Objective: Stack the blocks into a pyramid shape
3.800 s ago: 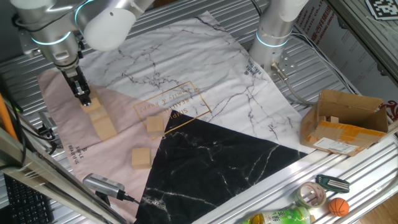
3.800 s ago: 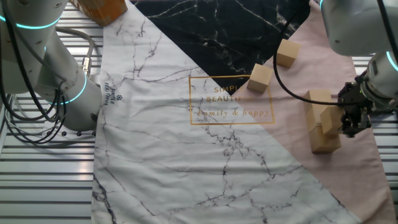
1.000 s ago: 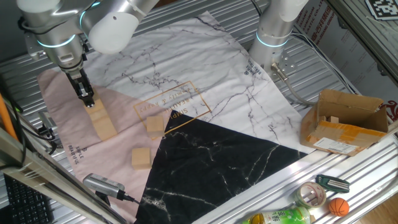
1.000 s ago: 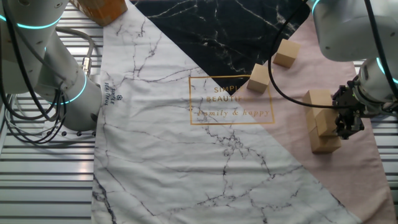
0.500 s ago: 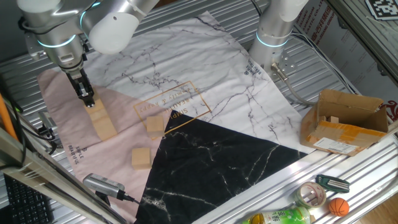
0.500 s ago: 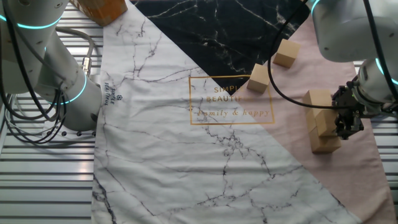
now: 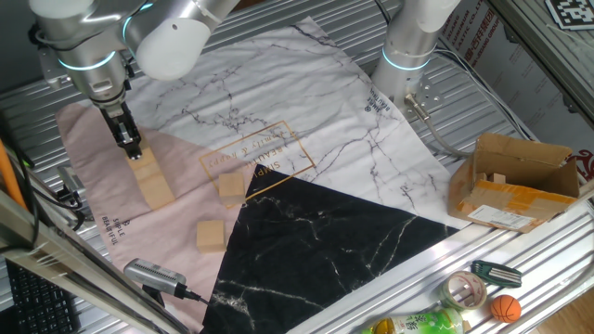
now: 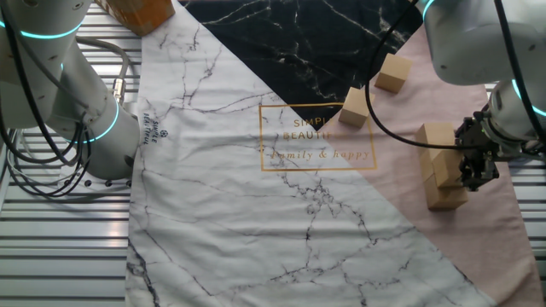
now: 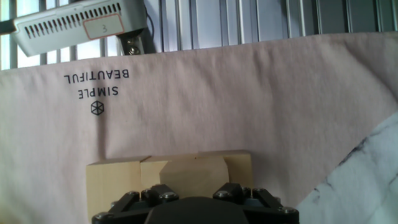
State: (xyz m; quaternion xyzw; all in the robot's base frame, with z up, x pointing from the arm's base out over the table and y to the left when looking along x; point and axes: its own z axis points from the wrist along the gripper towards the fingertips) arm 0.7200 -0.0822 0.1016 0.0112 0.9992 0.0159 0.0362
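The fingers (image 8: 474, 176) grasp a block (image 9: 186, 174) atop the row (image 7: 155, 186); only the fixed views show two loose blocks (image 8: 357, 107) beyond.

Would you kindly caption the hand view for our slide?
Gripper poised over a row of wooden blocks on pink cloth.

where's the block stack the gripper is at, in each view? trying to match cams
One fixed view: block stack, left side on the pink cloth, just below the gripper.
The other fixed view: right side, gripper at its right edge.
Hand view: bottom centre, above the fingers.
Shared landmark: the pink cloth under the stack.
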